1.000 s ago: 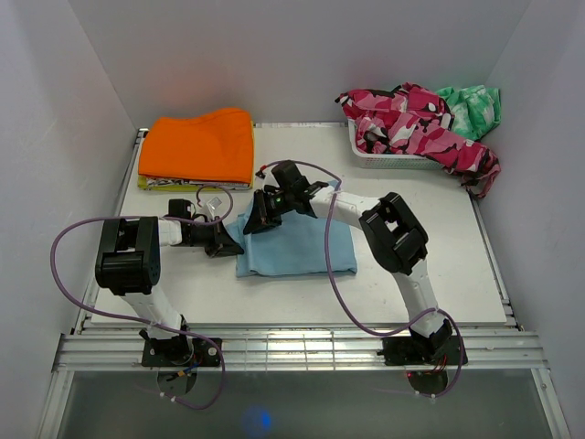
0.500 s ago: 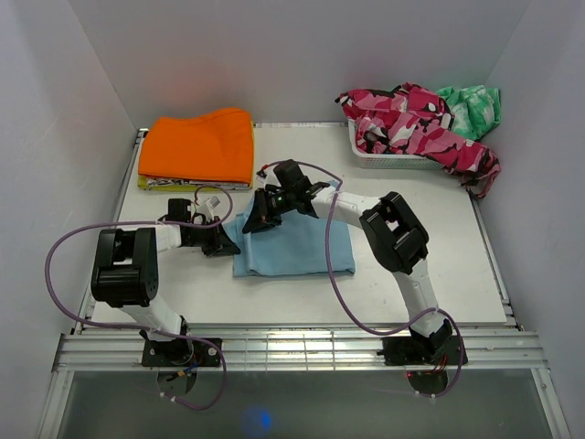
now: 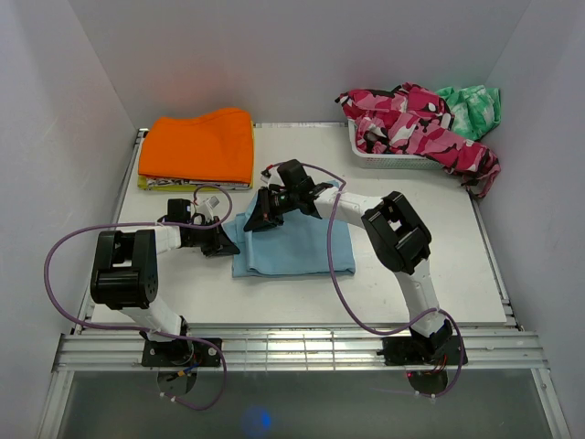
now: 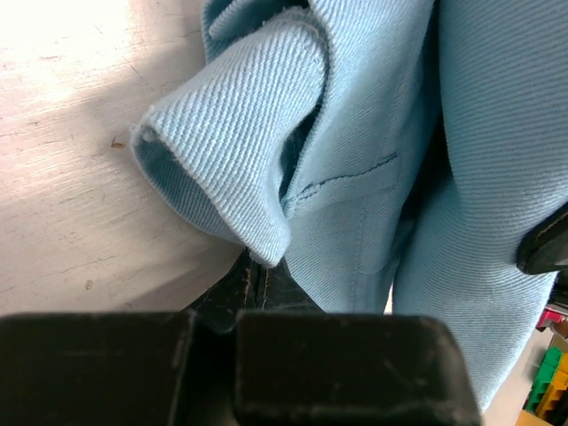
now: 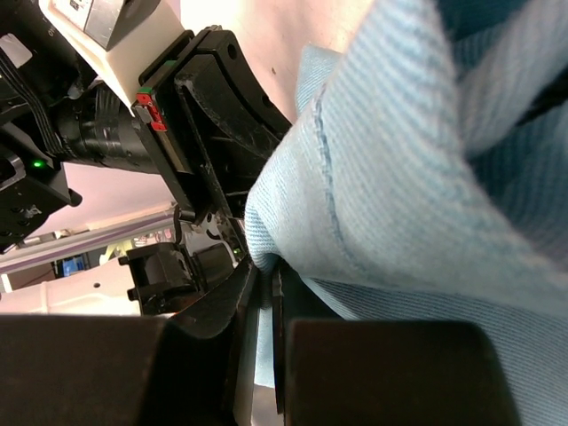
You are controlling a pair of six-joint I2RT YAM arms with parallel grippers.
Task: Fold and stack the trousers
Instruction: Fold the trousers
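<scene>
**Operator:** Where do my tools stand on the trousers (image 3: pixel 297 249)?

**Spotter:** Your left tool (image 3: pixel 222 245) is pinched tight on the cloth's left edge. In its wrist view a rolled hem fold sits right at its fingertips (image 4: pixel 226 306). Your right tool (image 3: pixel 260 220) is clamped on the far-left corner, with cloth bunched over its fingers (image 5: pixel 222 311). The two tools are near each other, with the left one closer to the arm bases.

**Operator:** And the rest of the garment?

**Spotter:** It lies folded flat on the worktop (image 3: pixel 411 274) and spreads away to the right of both tools. Its near and right edges run fairly straight.

**Operator:** What room do I have?

**Spotter:** There is bare worktop to the left of your left tool and back toward the bases. Beyond that tool, the orange folded garment (image 3: pixel 198 146) rests on a yellow patterned cloth (image 3: pixel 174 184), well apart from the trousers. Far to the right of your right tool, a white basket (image 3: pixel 393 163) holds the pink camouflage garment (image 3: pixel 411 123), which hangs over its rim, with a green garment (image 3: pixel 471 105) behind it.
</scene>
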